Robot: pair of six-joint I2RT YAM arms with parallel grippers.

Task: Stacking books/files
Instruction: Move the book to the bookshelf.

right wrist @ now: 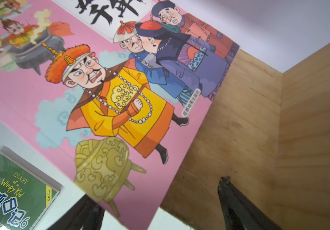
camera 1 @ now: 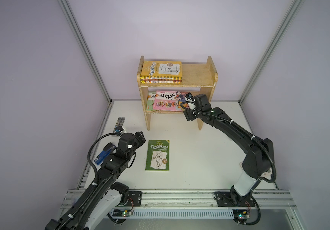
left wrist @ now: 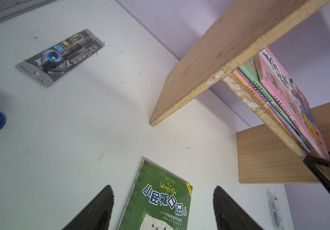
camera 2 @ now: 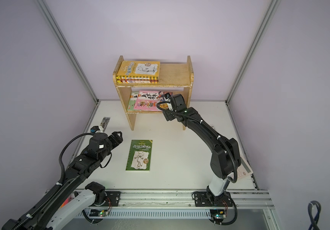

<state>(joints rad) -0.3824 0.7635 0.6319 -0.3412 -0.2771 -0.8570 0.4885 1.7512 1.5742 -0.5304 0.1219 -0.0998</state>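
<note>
I run two matte black arms, the left arm point(camera 1: 108, 171) and the right arm point(camera 1: 237, 135), both with blocky joint housings. Each has a pale grey-white lower link point(camera 1: 243, 184) near its base. A black ribbed cable conduit point(camera 1: 91, 151) runs along each, held by white cable ties point(camera 1: 252, 137). I see a green status light point(camera 1: 212, 111) on the right forearm and a small white sticker point(camera 1: 129, 146) on the left wrist. The left fingers point(left wrist: 100, 209) are black, tapering wedges.
</note>
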